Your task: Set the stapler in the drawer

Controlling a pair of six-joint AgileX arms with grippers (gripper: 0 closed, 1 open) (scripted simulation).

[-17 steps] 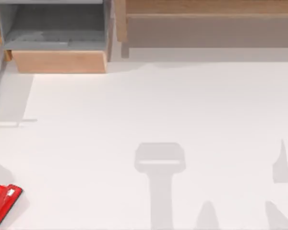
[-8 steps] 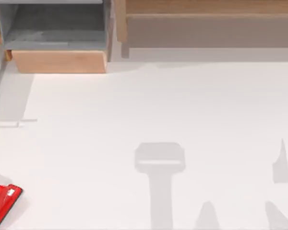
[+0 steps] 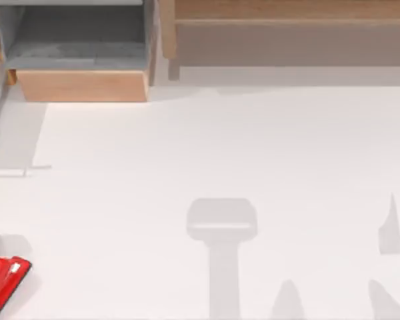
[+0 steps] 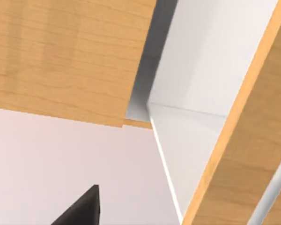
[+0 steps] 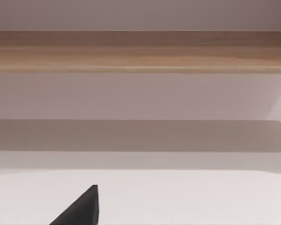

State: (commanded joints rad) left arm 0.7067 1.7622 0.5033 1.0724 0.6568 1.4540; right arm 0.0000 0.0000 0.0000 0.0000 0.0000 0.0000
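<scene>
Broadly, by size:
Table (image 3: 220, 147): white surface spanning the top view, with grey shadows of the arms cast along its near edge, centre and right.
Shelf (image 3: 287, 20): long wooden unit at the far edge, running from the middle to the right; the right wrist view faces its wooden board (image 5: 140, 49).
Drawer (image 3: 80, 85): far left corner, pulled open, tan front panel facing the table, grey walls and floor (image 3: 80, 47) behind it, nothing visible inside.
Stapler (image 3: 3, 283): red, lying flat on the table at the near left edge, partly cut off, well apart from the drawer, white mark on its upper end.
Left gripper: only a dark finger tip (image 4: 82, 211) visible in the left wrist view, over white table near wooden panels; open or closed cannot be told.
Right gripper: likewise a single dark finger tip (image 5: 79, 208) in the right wrist view; its state cannot be told.
</scene>
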